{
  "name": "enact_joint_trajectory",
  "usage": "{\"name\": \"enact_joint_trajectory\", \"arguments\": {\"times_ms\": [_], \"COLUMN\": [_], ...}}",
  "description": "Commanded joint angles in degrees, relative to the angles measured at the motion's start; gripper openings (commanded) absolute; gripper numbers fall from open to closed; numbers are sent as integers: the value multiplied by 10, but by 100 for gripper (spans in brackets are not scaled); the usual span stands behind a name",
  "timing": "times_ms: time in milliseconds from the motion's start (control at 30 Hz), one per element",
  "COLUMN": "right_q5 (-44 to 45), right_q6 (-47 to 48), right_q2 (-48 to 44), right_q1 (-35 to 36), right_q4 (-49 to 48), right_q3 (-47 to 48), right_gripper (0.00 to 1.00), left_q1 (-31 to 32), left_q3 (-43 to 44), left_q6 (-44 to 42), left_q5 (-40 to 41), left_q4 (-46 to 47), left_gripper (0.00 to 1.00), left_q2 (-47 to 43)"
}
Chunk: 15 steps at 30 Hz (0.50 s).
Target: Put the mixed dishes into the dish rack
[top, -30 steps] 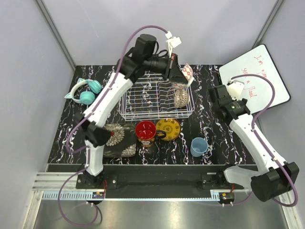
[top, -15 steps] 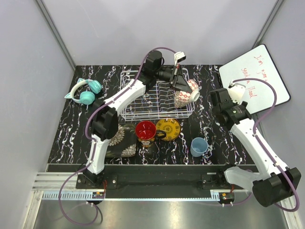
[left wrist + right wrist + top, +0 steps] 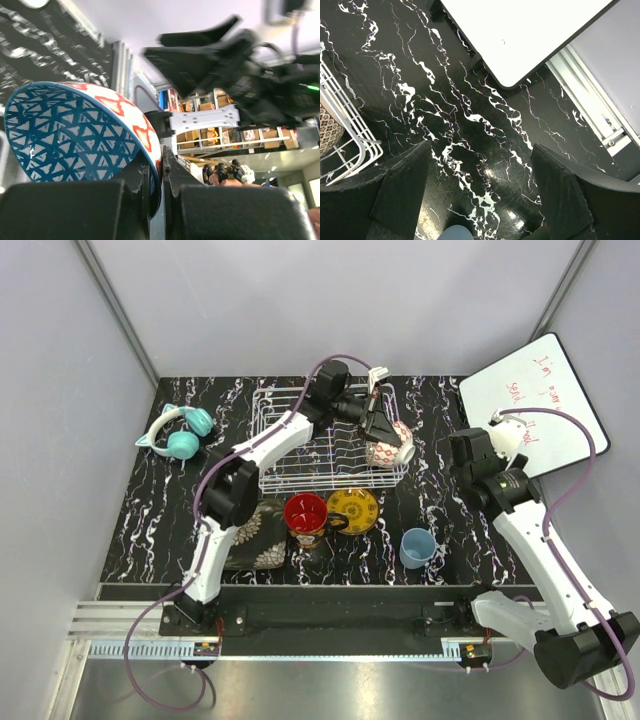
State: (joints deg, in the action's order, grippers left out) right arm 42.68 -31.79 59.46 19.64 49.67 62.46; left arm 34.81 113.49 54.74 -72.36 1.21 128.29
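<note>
Blue patterned bowl [image 3: 393, 446] in left claw [image 3: 161, 167]; two plates [image 3: 250, 530] [image 3: 353, 510], two cups [image 3: 417, 547]

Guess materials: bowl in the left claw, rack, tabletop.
bowl: likely glazed ceramic, with painted blue triangles and small glossy highlights; melamine not ruled out. rack: thin white coated wire, probably metal under it. tabletop: black with white veining, sheen in the right wrist view; marble-look, maybe laminate.

White wire dish rack [image 3: 322, 466], tan patterned bowl [image 3: 394, 445] tilted on edge at its right end
</note>
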Motion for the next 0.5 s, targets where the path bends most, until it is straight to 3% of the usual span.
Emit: {"name": "enact_joint_trajectory", "arguments": {"times_ms": [0,467], "right_q5": [21,26], "right_q6": [-10,2], "right_q2": [-3,27], "right_q1": [-2,-3], "right_q4": [4,8], "right_q3": [18,57], "right_gripper": [88,87], "left_q1": [-6,-13], "left_q3": [14,-20], "left_q6": [-17,12], "left_q5": [13,64], "left_q4": [11,85], "left_gripper": [0,0], "left_q2": [10,47]}}
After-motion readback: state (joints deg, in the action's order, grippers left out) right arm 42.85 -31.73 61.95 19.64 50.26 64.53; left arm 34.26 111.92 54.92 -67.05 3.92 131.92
